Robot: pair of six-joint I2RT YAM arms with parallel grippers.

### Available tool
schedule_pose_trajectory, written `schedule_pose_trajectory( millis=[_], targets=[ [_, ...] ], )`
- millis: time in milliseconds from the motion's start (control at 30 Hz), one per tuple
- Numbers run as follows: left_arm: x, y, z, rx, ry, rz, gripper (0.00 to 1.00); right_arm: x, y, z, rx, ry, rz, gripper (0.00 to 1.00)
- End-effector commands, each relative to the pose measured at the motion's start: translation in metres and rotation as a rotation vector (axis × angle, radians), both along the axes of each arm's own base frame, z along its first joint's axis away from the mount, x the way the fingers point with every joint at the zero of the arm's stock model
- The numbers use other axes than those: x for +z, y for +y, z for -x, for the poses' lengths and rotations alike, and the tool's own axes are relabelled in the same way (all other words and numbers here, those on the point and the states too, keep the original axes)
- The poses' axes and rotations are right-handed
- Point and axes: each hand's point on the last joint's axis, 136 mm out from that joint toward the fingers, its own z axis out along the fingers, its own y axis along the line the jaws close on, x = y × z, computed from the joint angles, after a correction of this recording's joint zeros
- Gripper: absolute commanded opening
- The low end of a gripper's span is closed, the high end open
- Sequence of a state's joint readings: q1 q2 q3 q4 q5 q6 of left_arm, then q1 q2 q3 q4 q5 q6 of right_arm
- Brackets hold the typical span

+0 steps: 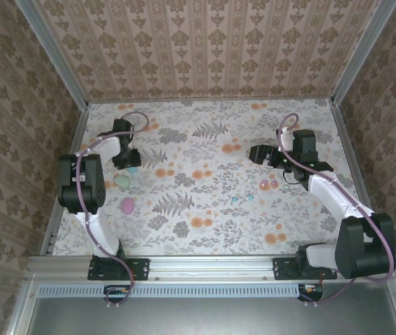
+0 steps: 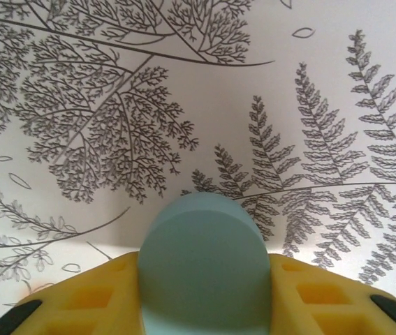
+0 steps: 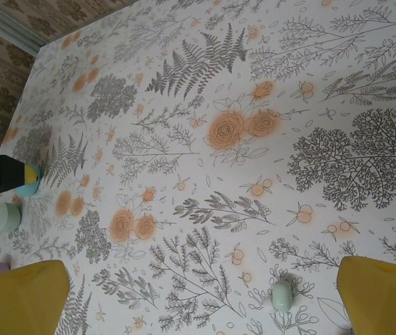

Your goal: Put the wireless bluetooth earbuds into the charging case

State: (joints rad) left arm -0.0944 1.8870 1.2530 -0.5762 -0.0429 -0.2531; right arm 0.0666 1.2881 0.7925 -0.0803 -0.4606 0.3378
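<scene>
Earbud (image 3: 281, 294) lies on open table (image 3: 184, 105) near the spread right tool (image 3: 203, 279); left tool (image 2: 203, 269) clamps a cyan case (image 2: 201, 230).

At the table's (image 1: 204, 139) left, far to near: first case (image 1: 133, 169) between the left gripper's (image 1: 129, 164) fingers, second case (image 1: 122, 181), third case (image 1: 127, 204). Small pieces (image 1: 235, 199), possibly earbuds, lie right of centre.

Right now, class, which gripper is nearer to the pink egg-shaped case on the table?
Left. The left gripper sits just beyond the pink case, jaws closed on a cyan case; the right gripper is far off to its right.
</scene>
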Motion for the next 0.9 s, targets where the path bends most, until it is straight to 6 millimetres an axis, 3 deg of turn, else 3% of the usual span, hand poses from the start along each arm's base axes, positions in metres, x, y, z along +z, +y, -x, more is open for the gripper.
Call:
schedule_pose_trajectory(
  millis=[0, 100, 300, 367, 467, 633, 867],
  targets=[
    [0.009, -0.026, 0.000, -0.105, 0.008, 0.050, 0.37, 0.013, 0.004, 0.001, 0.011, -0.035, -0.014, 1.00],
    [0.018, -0.063, 0.005, -0.231, -0.001, 0.117, 0.36, 0.008, 0.005, 0.003, 0.009, -0.029, -0.026, 1.00],
    [0.033, -0.176, 0.041, -0.610, -0.012, 0.266, 0.36, -0.006, 0.003, 0.008, 0.000, 0.003, -0.024, 1.00],
    [0.029, -0.205, 0.056, -0.721, 0.003, 0.264, 0.36, -0.010, 0.001, 0.010, -0.009, 0.015, -0.016, 1.00],
    [0.020, -0.232, 0.072, -0.814, 0.040, 0.272, 0.36, -0.012, -0.002, 0.011, -0.025, 0.020, -0.008, 1.00],
    [0.015, -0.256, 0.086, -0.907, 0.054, 0.282, 0.36, -0.015, -0.007, 0.016, -0.055, 0.019, 0.004, 1.00],
    [0.004, -0.244, 0.075, -0.717, 0.095, 0.217, 0.35, -0.021, -0.012, 0.021, -0.083, 0.030, 0.021, 1.00]
  ],
)
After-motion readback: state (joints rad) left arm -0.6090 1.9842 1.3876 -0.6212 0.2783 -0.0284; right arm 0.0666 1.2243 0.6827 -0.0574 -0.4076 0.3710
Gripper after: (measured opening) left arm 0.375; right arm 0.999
